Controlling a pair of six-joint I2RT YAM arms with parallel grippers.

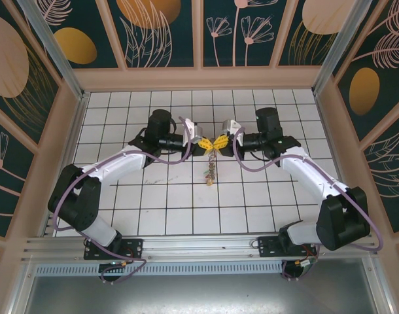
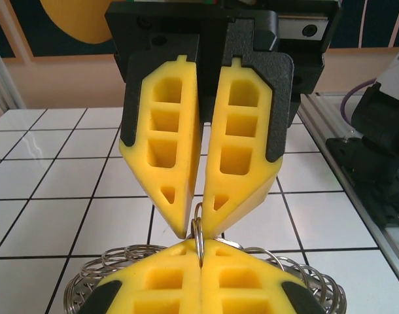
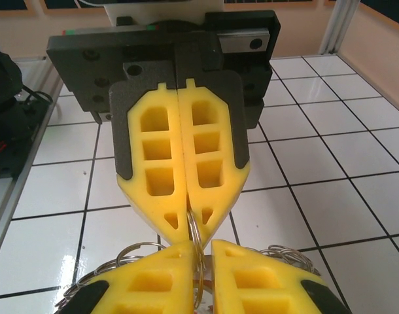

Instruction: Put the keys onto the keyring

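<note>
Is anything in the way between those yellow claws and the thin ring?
Nothing visible. The left gripper has its jaws shut on the thin ring; the right gripper has its jaws slightly apart around it.

Bright, even overhead light, faint glare on the glossy white tiles (image 3: 49,255), soft shadows

1. Text, labels, brand marks, numbers and signs: none can be read in any view.
</note>
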